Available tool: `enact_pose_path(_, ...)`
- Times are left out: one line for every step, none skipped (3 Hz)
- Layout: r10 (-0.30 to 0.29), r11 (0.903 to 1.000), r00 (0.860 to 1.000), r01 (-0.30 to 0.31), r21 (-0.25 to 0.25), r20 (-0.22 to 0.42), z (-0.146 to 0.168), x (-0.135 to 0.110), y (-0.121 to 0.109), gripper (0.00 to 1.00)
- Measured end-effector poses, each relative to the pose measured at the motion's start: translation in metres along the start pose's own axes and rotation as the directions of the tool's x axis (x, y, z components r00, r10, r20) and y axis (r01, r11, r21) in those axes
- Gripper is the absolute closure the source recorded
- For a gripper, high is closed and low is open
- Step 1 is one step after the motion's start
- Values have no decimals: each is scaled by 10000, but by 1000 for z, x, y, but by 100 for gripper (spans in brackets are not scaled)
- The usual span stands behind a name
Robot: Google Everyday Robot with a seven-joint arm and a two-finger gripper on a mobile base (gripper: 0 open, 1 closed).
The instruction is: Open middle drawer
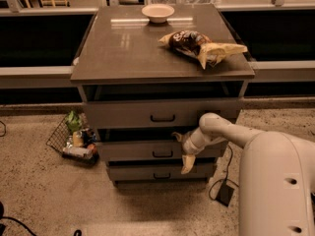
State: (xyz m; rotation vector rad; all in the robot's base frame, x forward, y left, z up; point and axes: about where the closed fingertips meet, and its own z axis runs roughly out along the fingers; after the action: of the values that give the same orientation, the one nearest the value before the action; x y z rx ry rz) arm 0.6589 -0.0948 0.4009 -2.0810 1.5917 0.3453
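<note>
My gripper (182,150) hangs against the right part of the middle drawer (133,150), just right of its dark bar handle (162,154), fingers spread apart, gripping nothing. The drawer sits between two others.

We note gripper (183,149) at front of middle drawer (130,151), just right of its dark handle (162,154). We record bowl (157,12) and snack bag (202,45) on cabinet top (123,48); wire basket (74,139) on floor at left.
</note>
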Motion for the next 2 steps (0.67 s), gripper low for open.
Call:
enact_pose_path(18,9999,10000,-18,-121,36,4,-1,1,0)
enact_pose_path(-123,9994,9999,123,-324,13,7,-11,7,19)
